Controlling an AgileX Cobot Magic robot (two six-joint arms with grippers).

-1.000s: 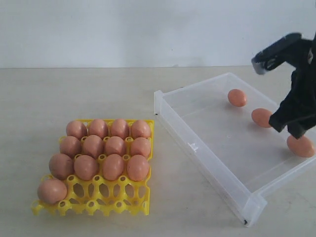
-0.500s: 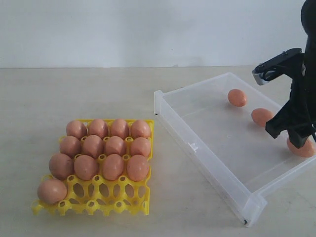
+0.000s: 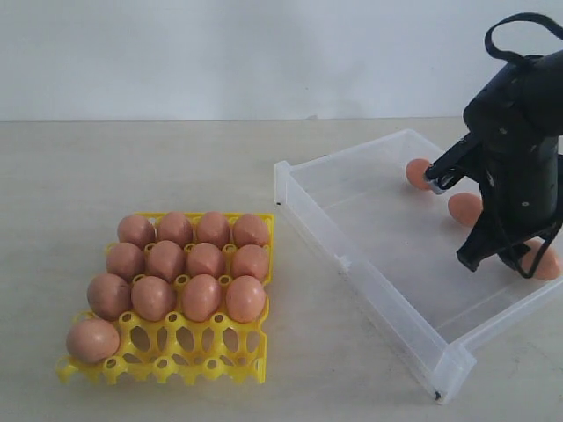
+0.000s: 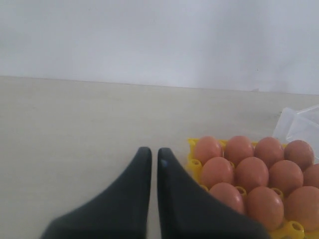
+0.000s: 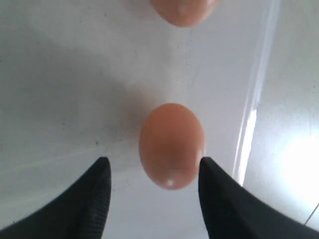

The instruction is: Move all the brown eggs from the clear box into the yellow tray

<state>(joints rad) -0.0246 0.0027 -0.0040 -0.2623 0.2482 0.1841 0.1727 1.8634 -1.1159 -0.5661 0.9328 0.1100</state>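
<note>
Over on the left of the exterior view, the yellow tray point(image 3: 251, 367) sits on the pale table point(image 3: 132, 167). It's got thirteen brown eggs point(image 3: 204, 260) in it. The three back rows are full, and the front row has just the front-row egg point(image 3: 92, 339) in its leftmost cup, with the other three cups unfilled.

The left gripper point(image 4: 153, 155) only shows up in its own wrist view. Its two black fingers are pretty much together with just a thin slit between them and nothing in there, and it's held high above the table, pointing nearly level, with the tray farther off ahead and to the right.

Further right is the clear box point(image 3: 352, 264), set at an angle and apart from the tray. Three more eggs lie inside, strung along its far right side. The back egg point(image 3: 415, 172) is partly hidden by the arm, the middle egg point(image 3: 464, 208) is in plain sight, and the near egg point(image 3: 544, 262) peeks out behind the claw.

The right gripper point(image 3: 497, 262) is down in the box at that near egg. In the right wrist view the fingers point(image 5: 99, 189) are spread wide with the near egg point(image 5: 172, 144) sitting between the tips. There's a clear gap on one side and the other tip is very close, so it's straddling the egg and not clamped on it. The egg is lying on the box floor.
</note>
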